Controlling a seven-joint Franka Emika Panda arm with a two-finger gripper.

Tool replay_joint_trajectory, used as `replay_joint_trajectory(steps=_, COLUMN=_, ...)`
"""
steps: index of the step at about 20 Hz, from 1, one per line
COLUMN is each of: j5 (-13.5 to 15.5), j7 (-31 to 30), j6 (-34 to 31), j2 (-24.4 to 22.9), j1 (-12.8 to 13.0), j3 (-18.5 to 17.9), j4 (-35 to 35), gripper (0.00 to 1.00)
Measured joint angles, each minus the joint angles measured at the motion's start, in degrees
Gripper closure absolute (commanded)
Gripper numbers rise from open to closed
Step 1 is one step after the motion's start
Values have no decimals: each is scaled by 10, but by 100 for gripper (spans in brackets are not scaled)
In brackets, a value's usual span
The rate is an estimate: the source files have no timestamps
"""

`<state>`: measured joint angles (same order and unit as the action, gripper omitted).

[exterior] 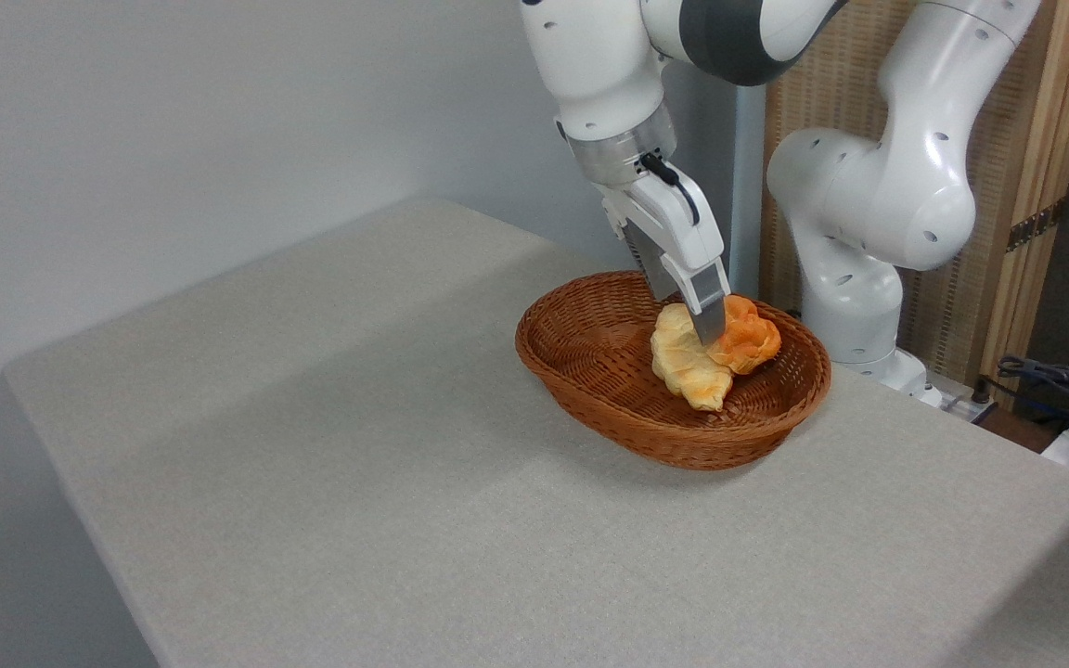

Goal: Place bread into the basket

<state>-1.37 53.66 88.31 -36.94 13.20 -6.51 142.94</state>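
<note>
The bread sat inside the basket at its far right, touching the paler loaf. The gripper stood to the left of it, a finger down at its left flank — whether it gripped, I could not tell.

no readable text, label, brand or number appears anywhere. the robot arm and the basket carry no legible markings.
</note>
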Motion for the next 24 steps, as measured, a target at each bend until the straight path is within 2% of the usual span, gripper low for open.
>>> replay_joint_trajectory(steps=4, j5=0, j7=0, j6=8, j2=2, j1=0, j3=-3, j4=-71, gripper=0)
replay_joint_trajectory(steps=8, j5=4, j7=0, j6=38, j2=34, j1=0, j3=-35, j4=-167, gripper=0)
replay_joint_trajectory(steps=11, j5=23, j7=0, j6=91, j2=105, j1=-1, j3=-62, j4=-246, gripper=0)
replay_joint_trajectory(steps=14, j5=25, j7=-3, j6=104, j2=186, j1=-7, j3=-67, j4=-321, gripper=0)
replay_joint_trajectory(steps=16, j5=27, j7=-5, j6=105, j2=232, j1=-20, j3=-65, j4=-362, gripper=0)
replay_joint_trajectory(steps=18, j5=38, j7=-13, j6=105, j2=269, j1=-45, j3=-51, j4=-397, gripper=0)
replay_joint_trajectory(steps=20, j5=41, j7=-55, j6=103, j2=297, j1=-70, j3=-27, j4=-429, gripper=0)
replay_joint_trajectory(steps=24, j5=41, j7=-90, j6=86, j2=331, j1=-79, j3=-2, j4=-468, gripper=0)
